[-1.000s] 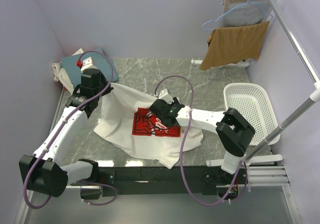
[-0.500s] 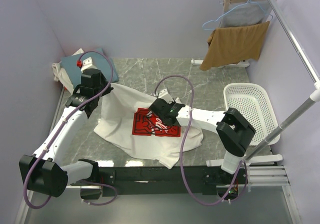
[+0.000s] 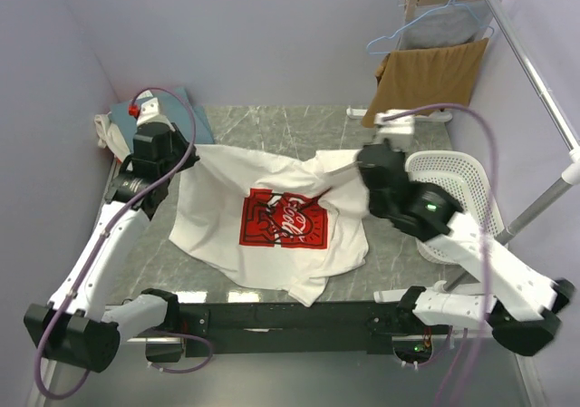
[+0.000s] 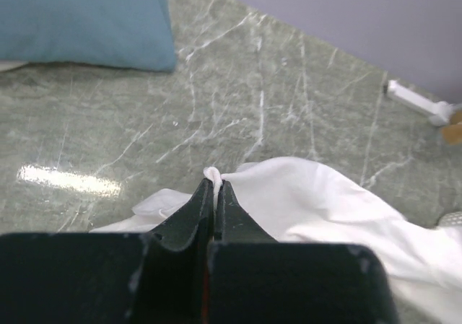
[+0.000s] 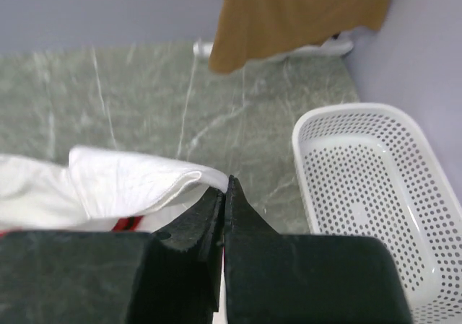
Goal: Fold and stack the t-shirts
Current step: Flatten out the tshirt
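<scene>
The white t-shirt (image 3: pixel 272 235) with the red chest print (image 3: pixel 285 218) lies spread on the table, lifted and stretched along its far edge between both grippers. At the shirt's far left corner my left gripper (image 3: pixel 188 151) is shut, pinching a white fold (image 4: pixel 212 174) between the tips (image 4: pixel 214 187). My right gripper (image 3: pixel 381 153) is shut on the shirt's far right edge; the hem (image 5: pixel 209 174) runs into the closed tips (image 5: pixel 226 188). A folded teal-blue t-shirt (image 4: pixel 79 14) lies at the back left (image 3: pixel 201 128), with an off-white one (image 3: pixel 109 137) beside it.
A white perforated basket (image 3: pixel 453 194) stands at the right, close to the right gripper (image 5: pixel 368 194). A tan cloth (image 3: pixel 426 81) hangs on a rack at the back right, with a grey garment on a blue hanger (image 3: pixel 435 26) behind it. A metal pole (image 3: pixel 535 72) crosses the right side.
The right arm left the print area, closed on the shirt's far right edge and swung back right, pulling the shirt wider. The left gripper shifted slightly back and left with its corner.
</scene>
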